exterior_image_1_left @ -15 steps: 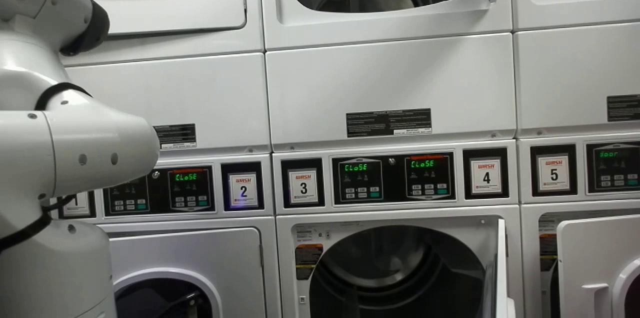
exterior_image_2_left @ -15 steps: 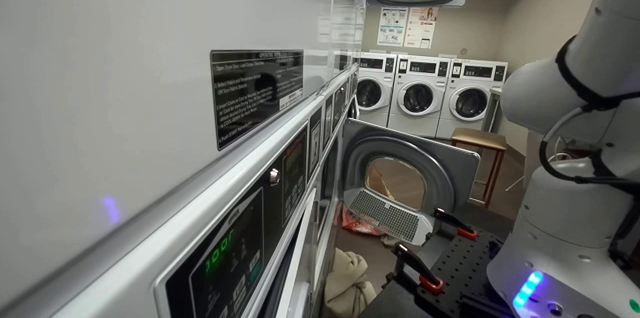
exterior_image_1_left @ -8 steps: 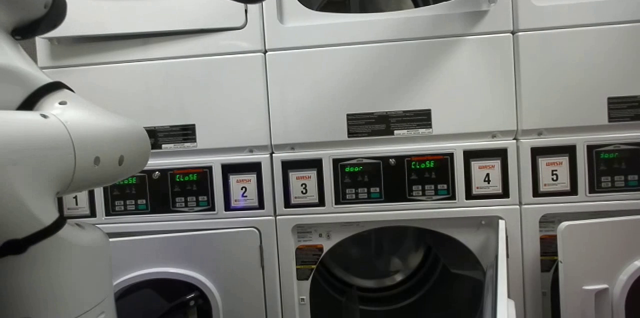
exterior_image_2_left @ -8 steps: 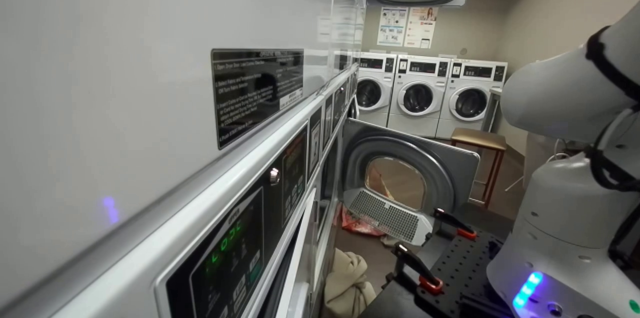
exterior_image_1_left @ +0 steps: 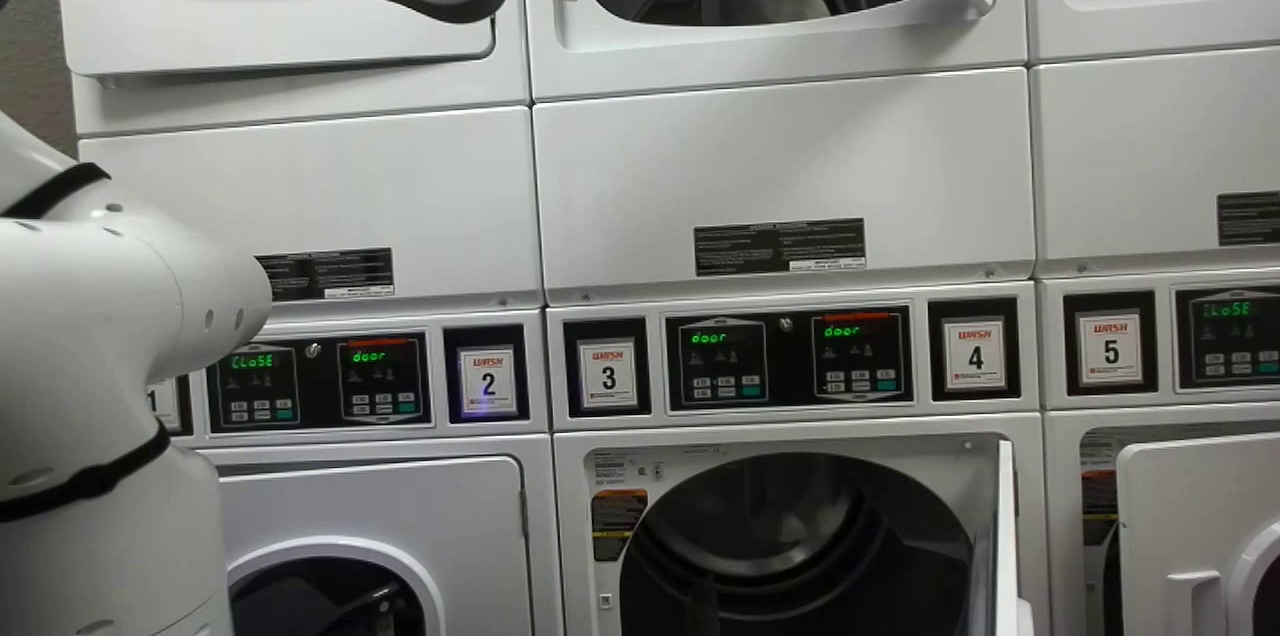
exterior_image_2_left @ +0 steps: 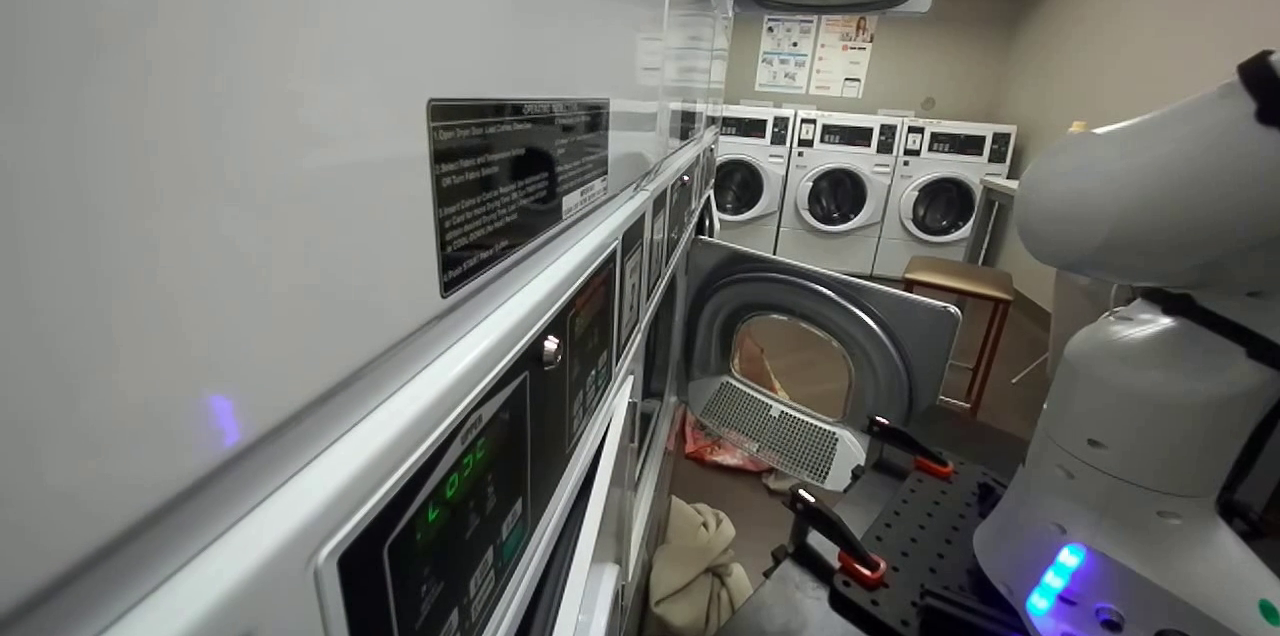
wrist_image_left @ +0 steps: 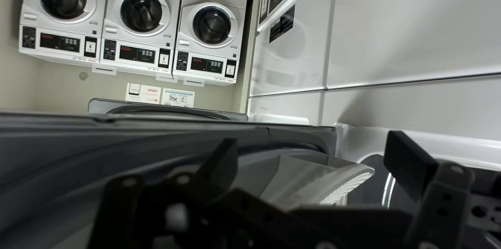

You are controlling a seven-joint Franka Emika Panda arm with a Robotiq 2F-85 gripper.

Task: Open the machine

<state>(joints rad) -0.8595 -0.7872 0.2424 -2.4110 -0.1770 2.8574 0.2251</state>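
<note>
Wrist view: the claw stands spread, clamped on nothing; the open dryer door runs just beside it, inner face toward it. In an exterior view the upper dryer lies behind the claw; pushing outward should swing the door wider.

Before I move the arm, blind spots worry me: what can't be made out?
Middle upper dryer, in an exterior view: top cut off by frame edge.
Its door's inner face, wrist view: partly behind the jaws.
Card 1, in an exterior view: partly behind the arm.
Wall posters, wrist view: print too small.
</note>
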